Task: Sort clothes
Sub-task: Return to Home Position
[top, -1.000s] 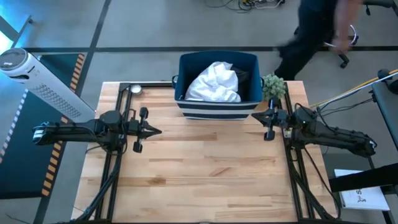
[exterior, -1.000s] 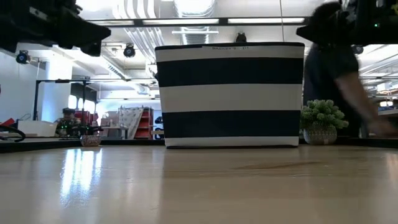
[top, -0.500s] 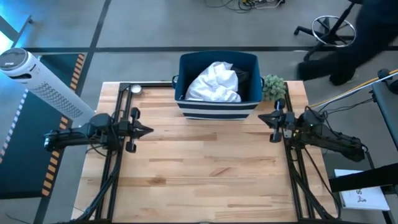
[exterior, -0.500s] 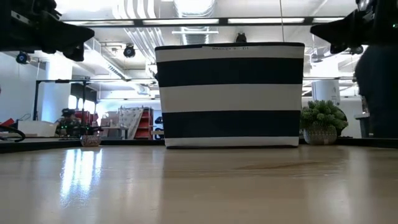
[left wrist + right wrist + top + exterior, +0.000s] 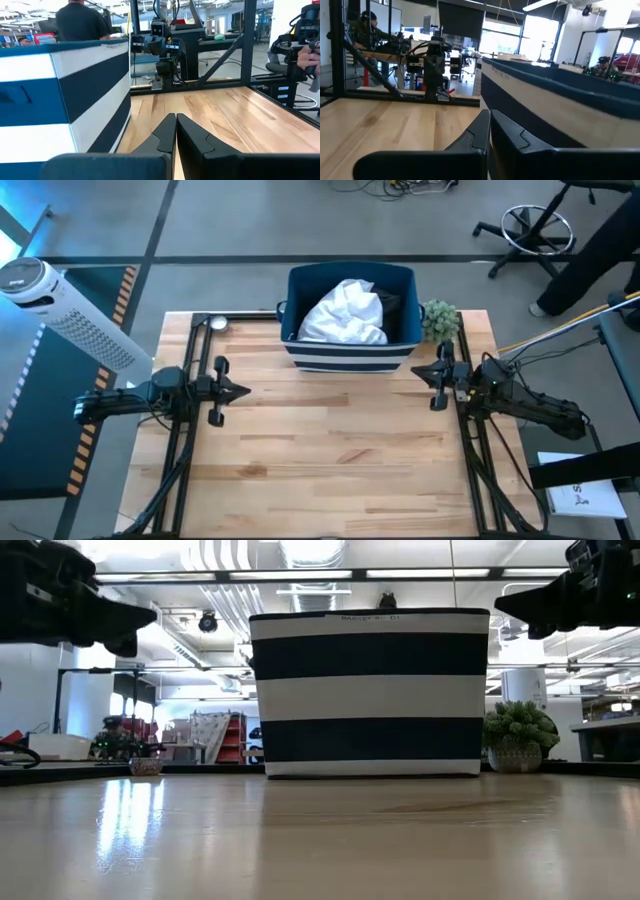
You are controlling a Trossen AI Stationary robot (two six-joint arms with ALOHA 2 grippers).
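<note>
A large white garment (image 5: 345,313) lies bunched in the navy bin with white stripes (image 5: 350,352) at the table's far middle, with a dark garment (image 5: 388,302) to the right of it. The other clothes are out of view. My left gripper (image 5: 246,391) is shut and empty above the table's left side, pointing right. My right gripper (image 5: 417,370) is shut and empty above the right side, pointing left, beside the bin's right corner. In the wrist views the left gripper (image 5: 175,119) and the right gripper (image 5: 490,114) show their fingers closed together.
A small green plant (image 5: 439,319) stands right of the bin, close to my right gripper. A small round metal object (image 5: 217,324) lies at the far left corner. A person (image 5: 600,240) stands beyond the table's far right. Bare wood (image 5: 330,450) fills the near half.
My left arm has drawn back toward the table's left edge, then edged slightly right again. My right gripper has moved a little toward the right edge and near side. The person behind the table has walked off to the right.
</note>
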